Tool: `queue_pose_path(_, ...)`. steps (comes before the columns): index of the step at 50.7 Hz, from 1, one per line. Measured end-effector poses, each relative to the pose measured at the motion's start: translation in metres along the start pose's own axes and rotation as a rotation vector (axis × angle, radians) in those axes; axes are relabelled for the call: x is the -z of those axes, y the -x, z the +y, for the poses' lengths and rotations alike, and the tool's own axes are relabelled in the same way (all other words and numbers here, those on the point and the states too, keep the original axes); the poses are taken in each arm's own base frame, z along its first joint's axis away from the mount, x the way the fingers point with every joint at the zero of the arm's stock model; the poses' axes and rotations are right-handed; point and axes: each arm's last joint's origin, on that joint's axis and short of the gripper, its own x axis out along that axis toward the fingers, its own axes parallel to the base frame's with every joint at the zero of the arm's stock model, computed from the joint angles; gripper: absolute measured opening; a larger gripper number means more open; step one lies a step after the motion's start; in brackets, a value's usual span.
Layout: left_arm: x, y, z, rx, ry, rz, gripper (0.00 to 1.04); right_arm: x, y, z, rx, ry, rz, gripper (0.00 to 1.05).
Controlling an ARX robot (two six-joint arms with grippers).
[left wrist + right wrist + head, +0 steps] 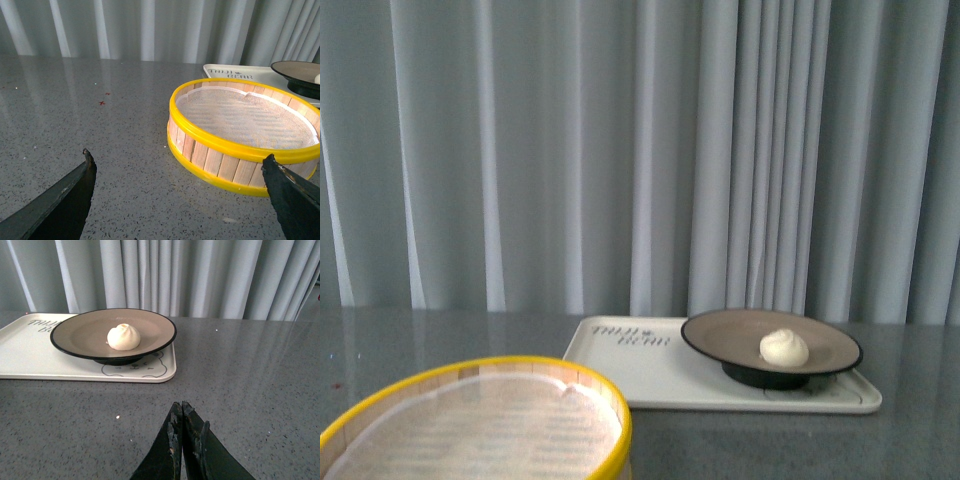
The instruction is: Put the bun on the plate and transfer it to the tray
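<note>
A creamy-white bun (784, 348) (124, 337) rests on the black-rimmed tan plate (720, 335) (80, 335). That plate stands on the right part of the cream tray (650, 375) (30, 355) with bear lettering. In the left wrist view the plate (300, 72) and tray (225, 73) show at the far edge. My right gripper (181, 407) is shut and empty, low over the grey table, apart from the tray. My left gripper (180, 162) is open over bare table, with nothing between its fingers. Neither arm appears in the front view.
A yellow-rimmed wooden steamer basket (480, 420) (240, 132) with a white cloth liner sits near the table's front left, close to my left gripper's one finger. Grey curtains (640, 150) hang behind the grey speckled table (250, 370).
</note>
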Motion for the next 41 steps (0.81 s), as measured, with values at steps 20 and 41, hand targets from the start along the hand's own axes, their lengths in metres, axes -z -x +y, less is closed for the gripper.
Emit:
queue_pose_path(20,0.0,0.0,0.0,0.0,0.0,0.0,0.98,0.013,0.045,-0.014,0.001,-0.005,-0.003,0.02)
queue_pose_path(41,0.0,0.0,0.0,0.0,0.0,0.0,0.98,0.021,0.074,-0.014,-0.001,-0.006,0.004,0.02)
